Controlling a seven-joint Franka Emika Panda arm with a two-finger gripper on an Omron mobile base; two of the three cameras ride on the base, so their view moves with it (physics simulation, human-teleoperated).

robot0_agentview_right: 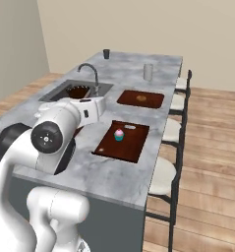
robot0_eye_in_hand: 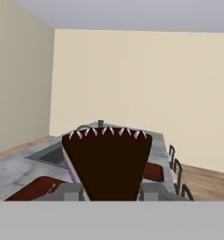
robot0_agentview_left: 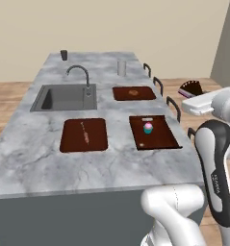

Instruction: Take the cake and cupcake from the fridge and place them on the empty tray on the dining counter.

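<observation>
**A:** So, what could go wrong from here?

**B:** The gripper (robot0_eye_in_hand: 111,194) is spread wide around the cake (robot0_agentview_left: 191,88), a dark wedge with pink-and-white trim. It holds it in the air over the dining counter (robot0_agentview_left: 30,153). If the grip slips there, I judge the wedge falls onto the counter or its trays, not the floor.

**A:** And over the tray?

**B:** The cupcake (robot0_agentview_left: 148,127) already sits on the tray (robot0_agentview_left: 160,139) nearest the arm, towards its far end. A wide wedge lowered carelessly could knock it over or land on it. The near half looks like the freer place.

**A:** Any chance of picking the wrong tray?

**B:** Yes, they look alike. One has a thin utensil (robot0_agentview_left: 85,134), another an orange-brown lump (robot0_agentview_left: 134,92).

**A:** Count it all for me.

**B:** Three trays, one cupcake, one cake, one sink (robot0_agentview_left: 63,97), one faucet (robot0_agentview_left: 80,73), two cups (robot0_agentview_left: 121,67) and four stools. A small pale bit lies beside the cupcake; I cannot tell what it is.
</observation>
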